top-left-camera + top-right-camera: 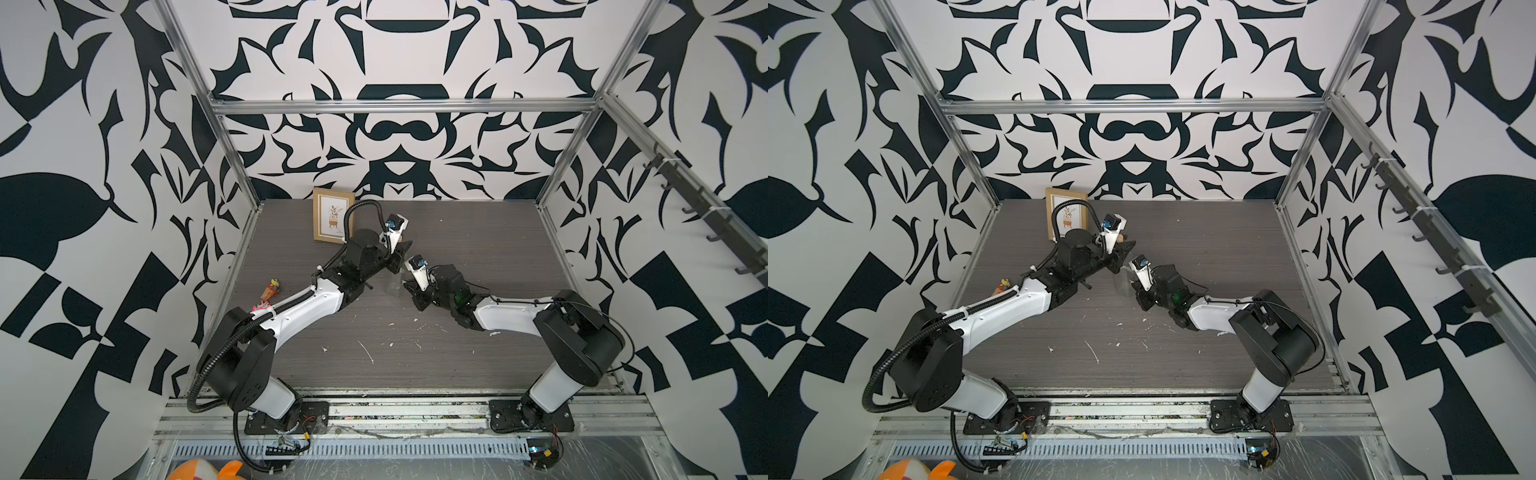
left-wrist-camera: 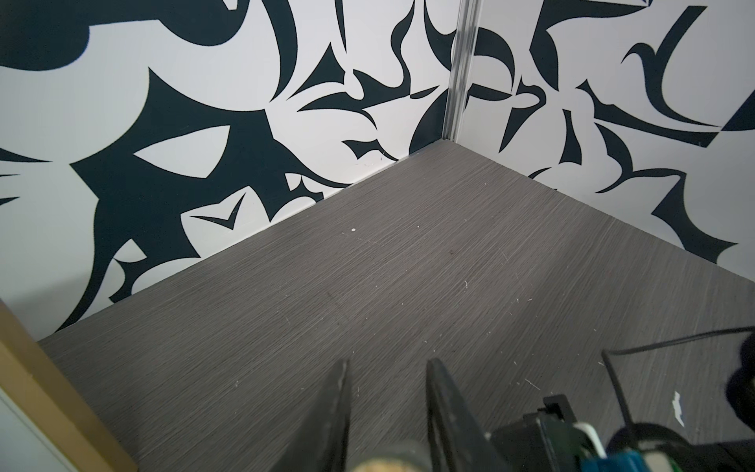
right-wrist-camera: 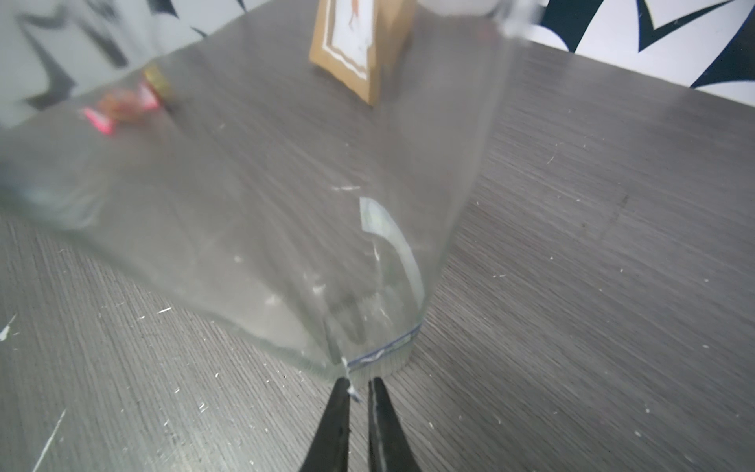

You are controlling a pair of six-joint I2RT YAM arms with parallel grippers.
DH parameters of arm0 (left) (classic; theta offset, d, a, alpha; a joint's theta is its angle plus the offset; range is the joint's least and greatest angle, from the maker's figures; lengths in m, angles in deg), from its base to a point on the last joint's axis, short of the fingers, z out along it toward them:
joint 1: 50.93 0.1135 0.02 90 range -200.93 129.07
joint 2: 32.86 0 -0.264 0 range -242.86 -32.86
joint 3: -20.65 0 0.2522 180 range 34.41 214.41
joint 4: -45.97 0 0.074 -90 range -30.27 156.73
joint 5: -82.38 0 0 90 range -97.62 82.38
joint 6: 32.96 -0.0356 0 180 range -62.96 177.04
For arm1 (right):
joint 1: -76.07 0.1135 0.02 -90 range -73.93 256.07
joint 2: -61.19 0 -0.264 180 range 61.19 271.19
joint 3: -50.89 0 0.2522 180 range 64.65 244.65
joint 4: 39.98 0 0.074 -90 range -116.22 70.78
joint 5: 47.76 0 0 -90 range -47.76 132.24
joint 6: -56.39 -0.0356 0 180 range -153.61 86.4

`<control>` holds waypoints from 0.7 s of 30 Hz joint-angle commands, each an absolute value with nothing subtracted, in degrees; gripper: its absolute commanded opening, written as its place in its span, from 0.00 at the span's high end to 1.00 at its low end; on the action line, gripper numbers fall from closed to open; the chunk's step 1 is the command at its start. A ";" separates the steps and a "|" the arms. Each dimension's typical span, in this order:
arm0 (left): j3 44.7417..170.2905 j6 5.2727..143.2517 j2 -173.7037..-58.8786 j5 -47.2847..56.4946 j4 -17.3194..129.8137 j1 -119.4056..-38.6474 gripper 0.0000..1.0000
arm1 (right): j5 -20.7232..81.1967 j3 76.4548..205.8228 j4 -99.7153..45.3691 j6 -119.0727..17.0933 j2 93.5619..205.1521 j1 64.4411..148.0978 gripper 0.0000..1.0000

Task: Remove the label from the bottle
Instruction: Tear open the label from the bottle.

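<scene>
Right wrist: right pincer point(image 3: 358, 382) is hovering at the label point(image 3: 392, 347) edge, grip unclear; left pincer point(image 2: 390, 363) is clamping the bottle point(image 3: 245, 204); peel slowly sideways.

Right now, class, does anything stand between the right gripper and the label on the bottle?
Nothing visible does. In the right wrist view the right gripper sits just short of the base of the bottle, where the label runs along the edge; only a tiny white sliver clings at one fingertip.

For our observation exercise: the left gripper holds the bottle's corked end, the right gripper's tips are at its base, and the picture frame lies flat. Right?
No: the picture frame stands upright, not flat, as both top views show. The rest is right.
</scene>
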State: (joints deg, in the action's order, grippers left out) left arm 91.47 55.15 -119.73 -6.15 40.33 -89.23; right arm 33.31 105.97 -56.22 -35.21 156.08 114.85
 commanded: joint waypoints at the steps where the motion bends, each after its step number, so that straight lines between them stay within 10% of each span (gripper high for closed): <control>1: 88.99 52.28 -123.07 -6.79 51.12 -89.15 1.00 | 33.93 108.07 -57.07 -35.57 155.77 115.18 0.89; 21: 88.55 52.12 -123.06 -6.40 51.29 -89.08 1.00 | 30.05 108.59 -57.42 -36.16 156.38 115.18 1.00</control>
State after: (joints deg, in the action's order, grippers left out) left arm 91.49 55.06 -119.73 -6.13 40.37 -89.19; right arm 30.68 106.12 -56.22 -35.80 156.17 114.83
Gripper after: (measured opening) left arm 0.319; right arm 0.050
